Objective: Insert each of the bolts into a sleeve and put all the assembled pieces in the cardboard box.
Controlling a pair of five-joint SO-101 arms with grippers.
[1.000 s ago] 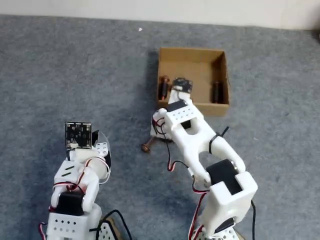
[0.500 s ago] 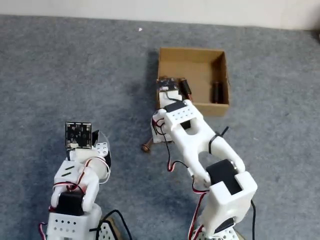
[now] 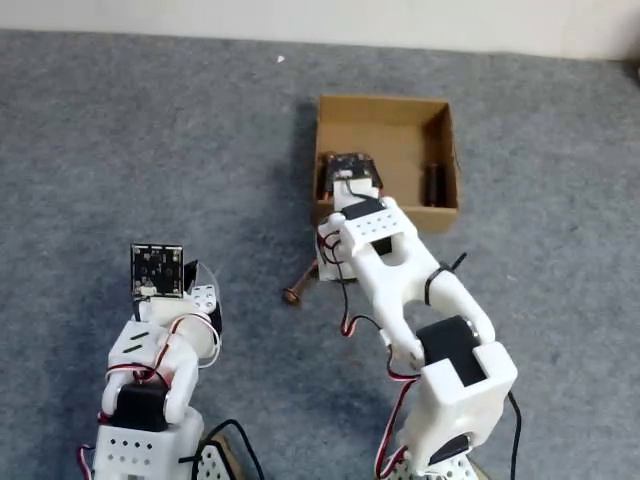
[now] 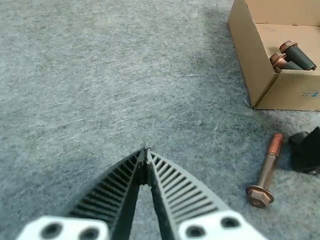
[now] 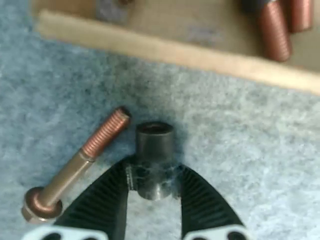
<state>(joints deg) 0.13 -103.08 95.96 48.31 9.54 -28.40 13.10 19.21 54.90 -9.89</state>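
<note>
The dark sleeve (image 5: pixel 154 150) sits between the two fingers of the right gripper (image 5: pixel 152 182). The fingers are drawn in against its sides and grip its lower part, while its open end points away from the wrist, toward the cardboard box (image 5: pixel 175 52). The jaws are open only as wide as the sleeve itself.

Just beside one finger the copper bolt (image 5: pixel 80 162) lies loose on the grey carpet (image 5: pixel 250 150). Its threaded end is close to the sleeve's open end and its flanged head is back alongside the finger; whether thread and sleeve touch cannot be told. The bolt is not in the sleeve.

Beyond the fingertips runs the near wall of the box, and past that wall the threaded ends of assembled pieces (image 5: pixel 275 35) lie on the box floor. From the high view this arm stretches out to the box's near corner, with the bolt (image 3: pixel 303 282) on the carpet just beside its wrist. A third piece (image 3: pixel 435 183) rests against the far side wall of the box (image 3: pixel 385 102).

The left gripper (image 4: pixel 145 160) is clenched — its ribbed fingers pressed together at their tips, holding nothing — and hangs over bare carpet. The bolt (image 4: pixel 265 172) lies off to one side of it, well apart, and the box (image 4: pixel 260 60) stands farther out on that same side, with two bolt heads showing over its wall.
</note>
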